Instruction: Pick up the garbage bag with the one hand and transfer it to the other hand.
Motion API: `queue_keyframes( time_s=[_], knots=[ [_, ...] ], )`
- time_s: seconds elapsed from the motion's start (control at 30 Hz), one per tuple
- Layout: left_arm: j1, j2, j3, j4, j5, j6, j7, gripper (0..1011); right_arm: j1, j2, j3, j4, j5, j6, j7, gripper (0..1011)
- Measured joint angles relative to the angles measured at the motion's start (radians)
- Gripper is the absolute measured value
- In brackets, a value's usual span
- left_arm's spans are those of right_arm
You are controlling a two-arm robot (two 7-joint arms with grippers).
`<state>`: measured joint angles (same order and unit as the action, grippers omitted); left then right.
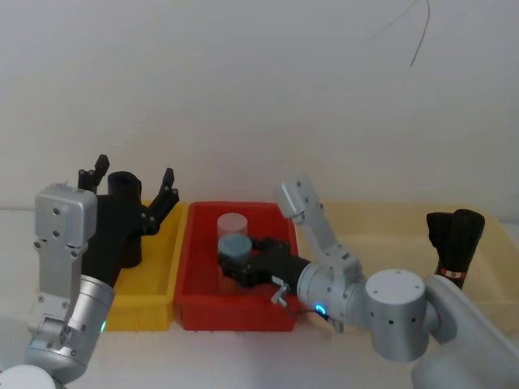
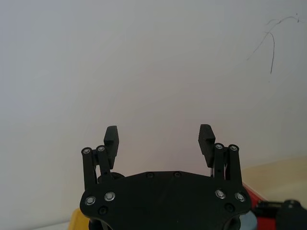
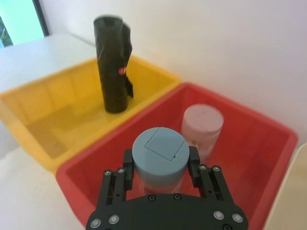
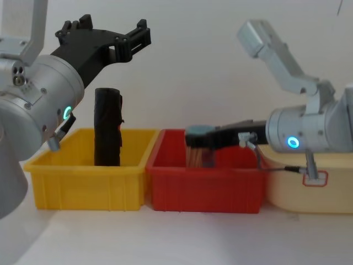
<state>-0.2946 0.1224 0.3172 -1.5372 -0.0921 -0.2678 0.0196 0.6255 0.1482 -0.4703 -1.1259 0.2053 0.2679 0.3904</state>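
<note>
The garbage bag (image 1: 126,194) (image 3: 112,72) (image 4: 107,132), a tall black roll with a small red label, stands upright in the yellow bin (image 1: 150,284) (image 4: 88,182). My left gripper (image 1: 134,174) (image 2: 159,139) (image 4: 110,33), on the green-ringed arm, hangs open above the roll's top with nothing between its fingers. My right gripper (image 1: 235,263) (image 3: 160,163) (image 4: 201,135), on the blue-ringed arm, reaches into the red bin (image 1: 235,312) (image 3: 249,143). Its fingers press both sides of a blue-lidded jar (image 1: 235,245) (image 3: 159,152).
A pink-lidded jar (image 1: 231,223) (image 3: 202,124) stands behind the blue one in the red bin. A beige tray (image 1: 381,227) (image 4: 298,193) at the right holds a rumpled black roll (image 1: 454,239). The bins sit side by side against a white wall.
</note>
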Motion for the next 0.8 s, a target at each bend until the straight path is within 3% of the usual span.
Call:
queue_keyframes(
  time_s=[0.4,0.8],
  knots=[
    [0.0,0.0,0.0,0.0,0.0,0.0,0.0,1001,0.002,0.025,0.051,-0.101,0.004,-0.029,-0.037,646],
    [0.0,0.0,0.0,0.0,0.0,0.0,0.0,1001,-0.026,0.098,0.124,-0.189,-0.003,-0.007,-0.082,646]
  ],
)
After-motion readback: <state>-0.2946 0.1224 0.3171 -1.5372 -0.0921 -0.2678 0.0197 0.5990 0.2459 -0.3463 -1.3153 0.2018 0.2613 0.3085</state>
